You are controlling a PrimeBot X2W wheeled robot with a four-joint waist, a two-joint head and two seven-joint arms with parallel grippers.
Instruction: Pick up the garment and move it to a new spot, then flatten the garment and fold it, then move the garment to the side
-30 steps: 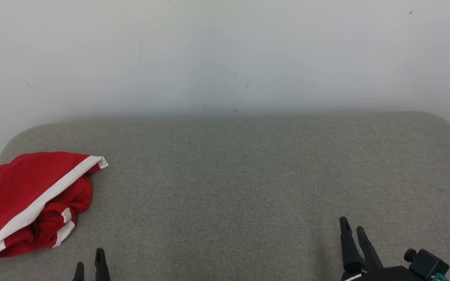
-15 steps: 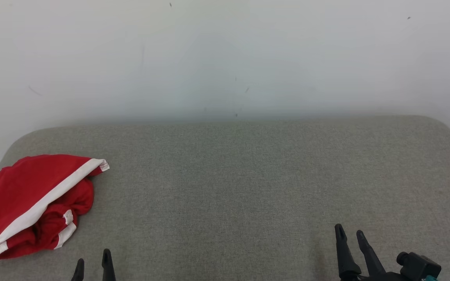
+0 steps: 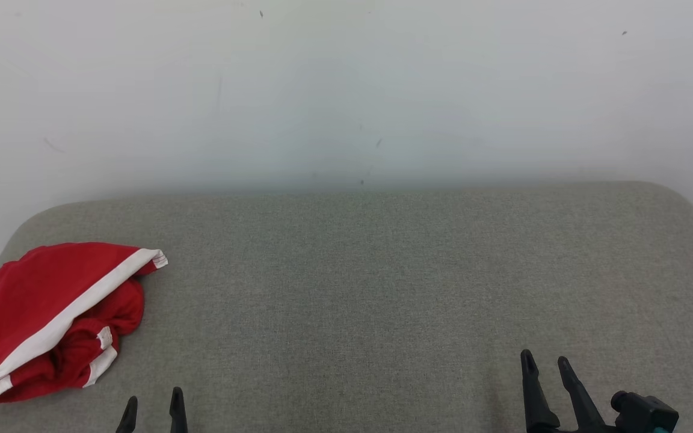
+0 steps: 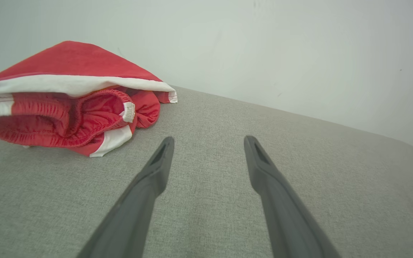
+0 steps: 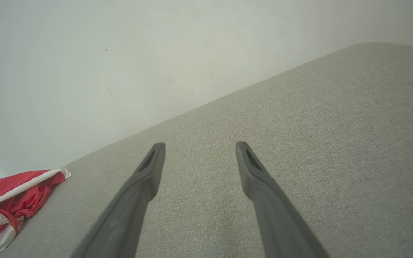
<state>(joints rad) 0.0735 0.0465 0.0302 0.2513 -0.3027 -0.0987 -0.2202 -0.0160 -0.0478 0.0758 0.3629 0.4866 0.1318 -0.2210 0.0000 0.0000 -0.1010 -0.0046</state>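
The red, white-striped garment (image 3: 52, 319) lies bunched in a loose heap at 8 o'clock in the head view, close to the left rim of the grey padded surface (image 3: 382, 270). Both pincers stand apart and empty. The left gripper (image 3: 154, 404) sits low at 7 o'clock with the heap near its fingers toward 10 o'clock. The right gripper (image 3: 545, 364) is at 5 o'clock, well apart from the cloth. The step in hand looks like the first pickup. To do it well, swing the left gripper toward 10 o'clock and pinch where the cloth is gathered thick, not 1 thin stray layer, so the whole bundle lifts. Keep the fingertips from digging into the padding. Then carry the bundle toward the bare middle, where 2 grippers can reach to spread it.
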